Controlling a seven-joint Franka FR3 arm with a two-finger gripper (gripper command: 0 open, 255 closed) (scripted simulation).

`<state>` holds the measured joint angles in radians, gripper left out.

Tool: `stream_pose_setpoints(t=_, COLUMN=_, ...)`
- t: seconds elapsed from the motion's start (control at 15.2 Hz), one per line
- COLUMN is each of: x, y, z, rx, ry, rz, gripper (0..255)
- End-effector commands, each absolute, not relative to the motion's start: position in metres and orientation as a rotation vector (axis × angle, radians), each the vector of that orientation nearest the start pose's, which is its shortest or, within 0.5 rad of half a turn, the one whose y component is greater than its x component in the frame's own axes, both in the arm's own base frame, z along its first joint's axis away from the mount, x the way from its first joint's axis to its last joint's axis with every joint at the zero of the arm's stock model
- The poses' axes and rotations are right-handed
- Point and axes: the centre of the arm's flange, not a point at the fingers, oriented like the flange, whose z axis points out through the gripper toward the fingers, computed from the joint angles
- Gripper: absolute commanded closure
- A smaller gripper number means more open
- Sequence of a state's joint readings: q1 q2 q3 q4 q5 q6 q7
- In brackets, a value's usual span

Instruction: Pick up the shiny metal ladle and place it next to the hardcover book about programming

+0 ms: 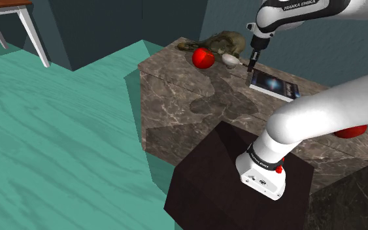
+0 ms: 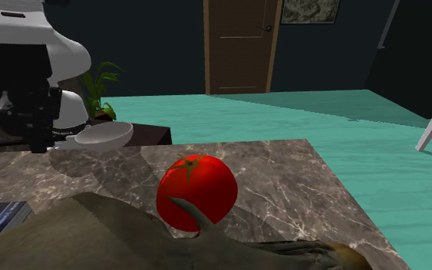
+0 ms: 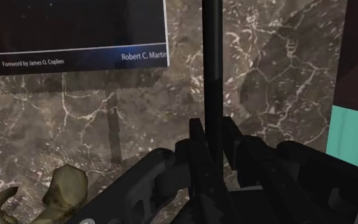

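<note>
While aloft, ladle (image 2: 105,135) between fingers (image 3: 195,149)

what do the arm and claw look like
The arm has thick, rounded white links with dark joints. White FRANKA EMIKA lettering runs along one link, and a black lettered band and a red spot sit near its white foot. The claw is all black, with two slim fingers.

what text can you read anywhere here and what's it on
"FRANKA EMIKA": on the arm, upper link.
"Foreword by James O. Coplien": on the book, cover's lower edge.
"Robert C. Martin": same cover.
Print on the arm's dark band near the stand: too small to read.
</note>
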<state>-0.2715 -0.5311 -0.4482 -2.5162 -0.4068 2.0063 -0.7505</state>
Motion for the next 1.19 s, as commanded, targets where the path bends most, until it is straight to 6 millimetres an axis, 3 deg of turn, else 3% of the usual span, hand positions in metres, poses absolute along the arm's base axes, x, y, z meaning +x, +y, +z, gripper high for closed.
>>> stream_pose_setpoints(t=0.0, x=0.258, y=-0.296, z=0.444, rx=-3.218, ry=-0.428, rz=0.158, gripper=255)
stream_pose_setpoints(t=1.12, x=0.073, y=-0.422, z=0.445, rx=-3.218, ry=-0.428, rz=0.158, gripper=255)
